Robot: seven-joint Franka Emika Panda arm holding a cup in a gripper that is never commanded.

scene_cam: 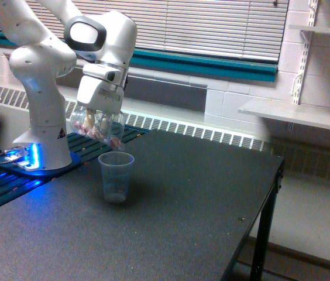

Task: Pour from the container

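Clear plastic, squat and straight-sided, your container [96,126] hung tipped on its side in the white gripper [99,115], whose fingers were clamped on it, with small pinkish and pale pieces [89,126] showing inside. Its mouth pointed down toward the slimmer tapered clear cup [116,176] standing upright just below on the speckled black table [171,199].

We see a dark speckled table [182,193]. On it, toward its back left corner, stands a clear tapered cup [116,176]; the arm's white base [43,149] sits near that corner.
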